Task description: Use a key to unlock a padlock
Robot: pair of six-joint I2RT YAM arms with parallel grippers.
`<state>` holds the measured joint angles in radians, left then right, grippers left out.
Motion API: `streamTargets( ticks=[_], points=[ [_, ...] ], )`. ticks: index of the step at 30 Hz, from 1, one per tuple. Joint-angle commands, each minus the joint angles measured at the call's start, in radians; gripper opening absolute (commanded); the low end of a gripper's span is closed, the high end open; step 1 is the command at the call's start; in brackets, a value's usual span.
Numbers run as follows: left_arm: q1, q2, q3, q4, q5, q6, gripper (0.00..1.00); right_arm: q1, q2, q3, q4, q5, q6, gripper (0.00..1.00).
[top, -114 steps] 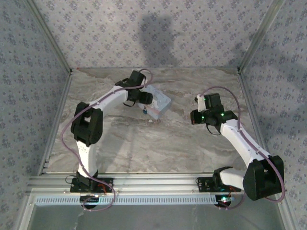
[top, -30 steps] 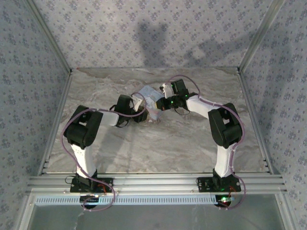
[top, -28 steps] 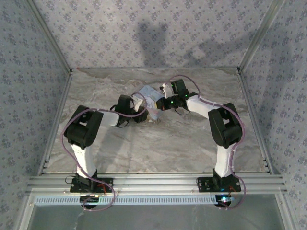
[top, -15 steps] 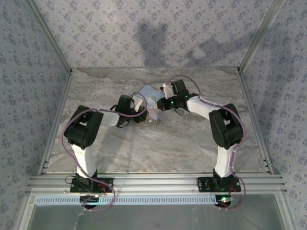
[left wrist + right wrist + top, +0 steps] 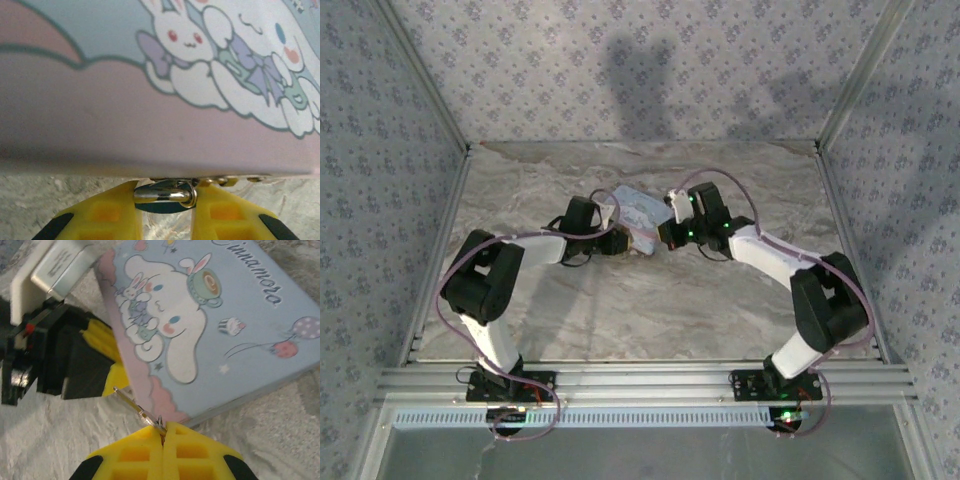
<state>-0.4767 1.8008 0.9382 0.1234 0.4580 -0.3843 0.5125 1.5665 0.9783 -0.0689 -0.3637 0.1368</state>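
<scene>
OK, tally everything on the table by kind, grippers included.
tin: 1
padlock: 1
key: 1
grippers: 2, the left gripper and the right gripper
total: 5

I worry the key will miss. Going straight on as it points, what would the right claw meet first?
Probably the tin: its pink edge lies right ahead of the right claw. The key it pinches slants left toward the left claw; depth is unclear.
</scene>
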Motion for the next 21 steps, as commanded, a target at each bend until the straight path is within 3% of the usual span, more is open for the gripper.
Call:
streamTargets(
  ticks=[1,9,21],
  points=[
    [-0.023,-0.044,0.057,-0.063,0.051,-0.09,0.24,0.036,-0.055,-0.063,0.033,0.052,-0.031,0.0],
    [-0.065,-0.057,0.127,-0.153,0.053,-0.153,0.24,0.131,-0.048,-0.16,0.099,0.116,-0.023,0.0],
    [-0.075,-0.072,0.165,-0.221,0.065,-0.259,0.21,0.145,0.063,-0.15,0.118,0.18,-0.017,0.0]
  ],
)
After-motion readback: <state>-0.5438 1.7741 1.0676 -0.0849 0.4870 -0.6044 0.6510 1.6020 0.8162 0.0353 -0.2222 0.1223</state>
